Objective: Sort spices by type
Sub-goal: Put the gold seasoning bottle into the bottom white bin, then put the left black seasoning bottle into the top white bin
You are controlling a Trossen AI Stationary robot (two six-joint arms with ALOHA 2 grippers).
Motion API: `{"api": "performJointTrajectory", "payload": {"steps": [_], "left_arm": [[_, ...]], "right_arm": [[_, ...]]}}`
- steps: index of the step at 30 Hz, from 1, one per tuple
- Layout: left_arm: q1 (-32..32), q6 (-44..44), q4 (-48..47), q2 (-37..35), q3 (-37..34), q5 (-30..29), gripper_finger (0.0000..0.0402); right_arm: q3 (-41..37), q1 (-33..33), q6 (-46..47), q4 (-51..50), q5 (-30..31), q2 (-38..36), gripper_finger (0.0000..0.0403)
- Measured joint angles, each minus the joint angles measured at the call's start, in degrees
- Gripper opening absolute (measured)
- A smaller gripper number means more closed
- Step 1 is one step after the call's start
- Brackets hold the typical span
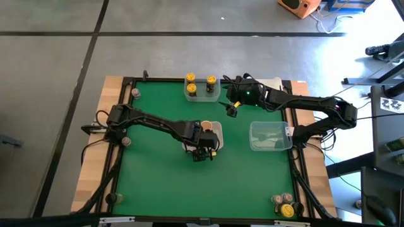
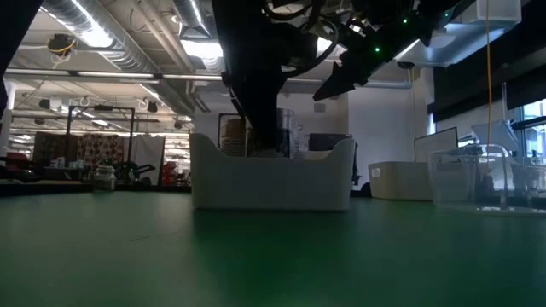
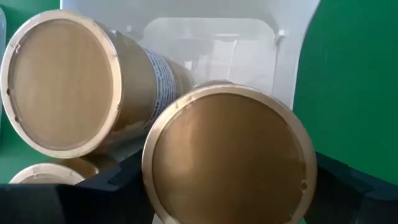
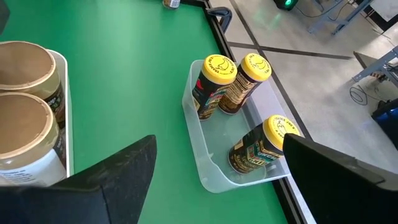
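Left gripper [image 1: 203, 153] is mid-table at the white tub [image 1: 214, 129], fingers closed on a tan-capped jar [image 3: 227, 158]. Right gripper [image 1: 231, 108], open and empty, hovers near the far edge. Jar: rigid, light, smooth; grip the body below the cap.

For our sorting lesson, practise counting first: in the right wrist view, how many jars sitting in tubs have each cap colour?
Yellow-capped jars: 3
Tan-capped jars: 2
Total: 5
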Motion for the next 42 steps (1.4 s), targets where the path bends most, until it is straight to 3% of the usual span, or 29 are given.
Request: {"api": "performJointTrajectory", "payload": {"steps": [28, 36, 42], "left_arm": [[0.00, 2.86, -4.75, -3.77, 1.89, 0.14, 0.0292], [-0.45, 2.39, -7.27, -7.73, 3.28, 0.11, 0.0292], [-1.09, -1.69, -14.38, -13.65, 3.28, 0.03, 0.0292]], "right_arm": [[0.00, 0.00, 0.00, 0.06, 0.01, 0.00, 0.0348], [0.00, 0.01, 0.00, 0.05, 0.00, 0.00, 0.0348], [0.00, 0.00, 0.00, -0.16, 0.00, 0.00, 0.0348]]}}
